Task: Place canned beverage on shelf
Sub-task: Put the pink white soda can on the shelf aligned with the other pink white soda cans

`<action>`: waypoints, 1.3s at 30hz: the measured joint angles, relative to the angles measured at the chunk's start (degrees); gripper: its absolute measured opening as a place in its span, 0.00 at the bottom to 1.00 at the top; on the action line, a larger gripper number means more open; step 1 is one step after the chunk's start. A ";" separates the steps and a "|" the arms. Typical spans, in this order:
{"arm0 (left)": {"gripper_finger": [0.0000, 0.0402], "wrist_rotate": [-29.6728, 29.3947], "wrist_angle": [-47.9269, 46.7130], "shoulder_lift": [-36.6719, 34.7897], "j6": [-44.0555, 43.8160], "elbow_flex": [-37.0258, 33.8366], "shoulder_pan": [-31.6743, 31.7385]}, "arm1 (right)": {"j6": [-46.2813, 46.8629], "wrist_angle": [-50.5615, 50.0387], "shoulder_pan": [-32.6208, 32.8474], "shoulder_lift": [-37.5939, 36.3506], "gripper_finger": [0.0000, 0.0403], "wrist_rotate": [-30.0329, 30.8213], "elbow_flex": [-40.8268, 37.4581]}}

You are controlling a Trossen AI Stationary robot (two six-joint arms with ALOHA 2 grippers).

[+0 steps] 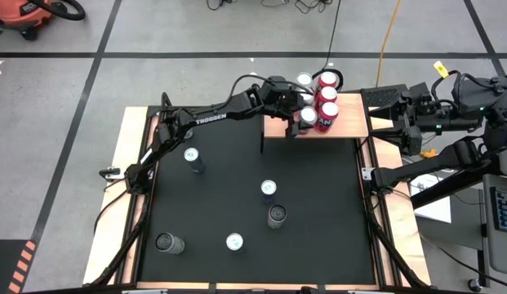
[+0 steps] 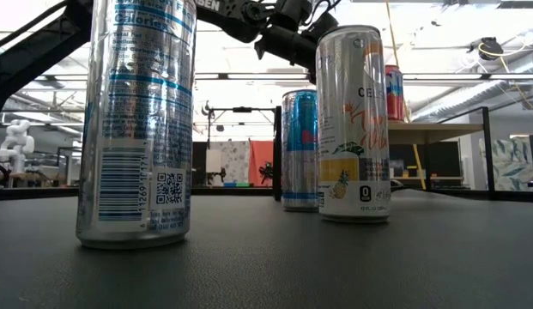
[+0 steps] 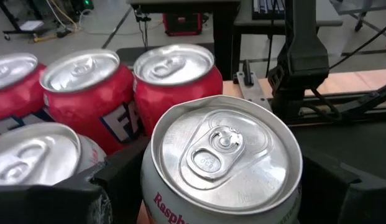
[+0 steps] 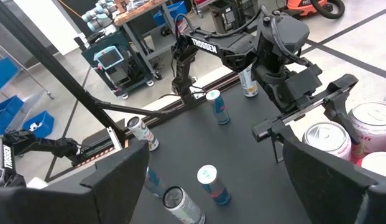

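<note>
The silver can (image 3: 220,163) stands upright, long axis vertical, pull-tab end up, on the shelf (image 1: 347,122) at the worktop's far right corner, beside red cans (image 1: 327,100). The left hand (image 1: 300,122) straddles it, fingers spread. The right hand (image 4: 205,180) waits spread, off the right edge.

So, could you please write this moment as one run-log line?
left gripper: fingers around silver raspberry can on light-wood shelf | red cans beside | right gripper: open, waiting near shelf

I see a brushed, glossy aluminium lid on the silver can (image 3: 220,158), dented shiny red cans (image 3: 87,93) behind it, a pale matt wood shelf (image 1: 344,122), and a finely textured matt black table (image 2: 335,266).
</note>
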 joint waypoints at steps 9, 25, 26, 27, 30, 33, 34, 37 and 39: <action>0.78 -0.07 0.92 0.00 -0.31 0.00 0.00 | -0.04 -0.01 0.00 0.00 0.87 0.00 0.00; 0.79 -0.04 1.14 0.96 -0.42 0.00 -0.20 | 0.28 0.00 0.00 0.00 0.87 0.00 0.00; 0.79 -0.10 1.14 0.96 -0.41 0.00 -0.20 | 0.28 0.01 0.01 0.00 0.87 0.00 0.00; 0.79 -0.32 1.14 0.96 -0.42 0.00 -0.20 | 0.28 -0.01 0.00 0.00 0.87 0.00 0.01; 0.79 -1.34 1.16 0.96 -0.33 0.00 -0.20 | 0.24 -0.01 0.00 0.00 0.87 0.00 0.00; 0.79 -1.44 1.14 0.96 -0.33 0.00 -0.20 | 0.18 0.00 0.00 0.00 0.87 0.00 0.01; 0.79 -1.42 1.14 0.96 -0.34 0.00 -0.17 | 0.17 0.00 0.01 0.00 0.87 0.00 0.00; 0.79 -1.42 0.97 0.96 -0.35 0.00 -0.19 | 0.15 0.01 0.00 0.00 0.87 0.00 0.00; 0.79 -1.42 0.85 0.96 -0.35 0.00 -0.20 | 0.13 -0.01 0.00 0.00 0.87 0.00 0.00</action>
